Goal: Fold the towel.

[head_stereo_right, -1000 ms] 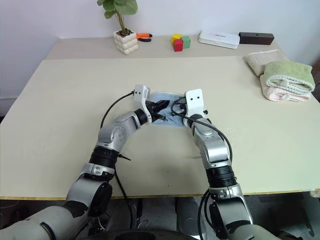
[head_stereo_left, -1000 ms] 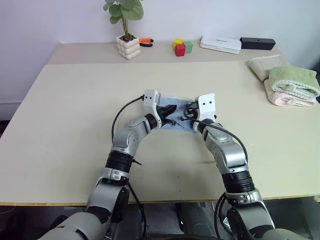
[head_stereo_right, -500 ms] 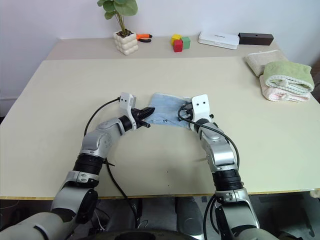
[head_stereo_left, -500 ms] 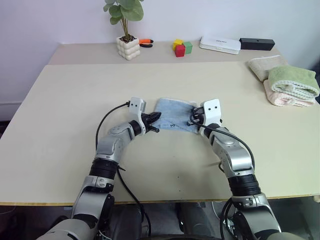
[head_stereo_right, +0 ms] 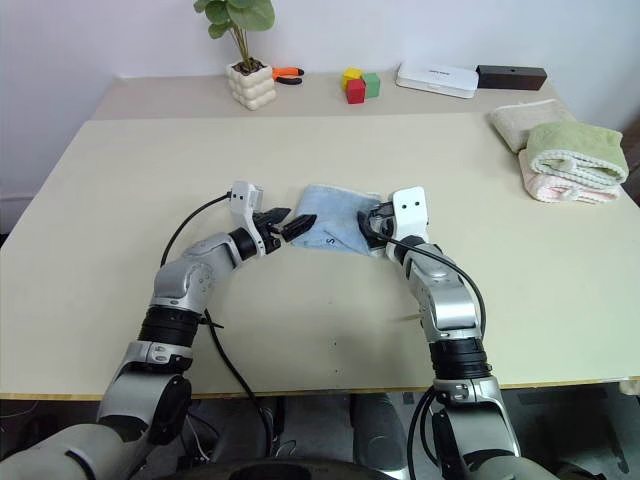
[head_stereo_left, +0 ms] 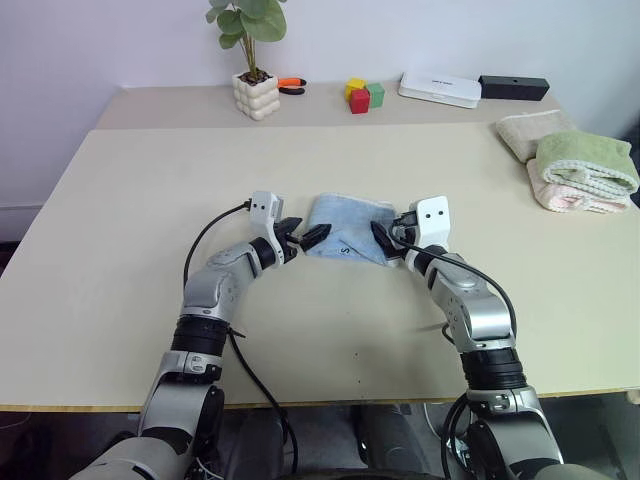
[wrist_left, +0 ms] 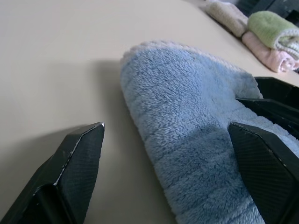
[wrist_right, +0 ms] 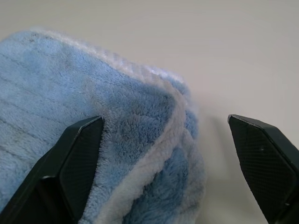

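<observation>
Towel, light blue and folded, lies near the middle of the beige table, between the left gripper and right gripper, both with jaws apart and holding nothing. A potted plant, coloured blocks and a white box stand along the far edge by the pale wall; stacked towels sit at the right.

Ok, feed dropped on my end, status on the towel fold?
Both grippers open, left gripper and right gripper flanking the towel. Towel lies folded on the table, unheld. Nothing obstructing.
</observation>
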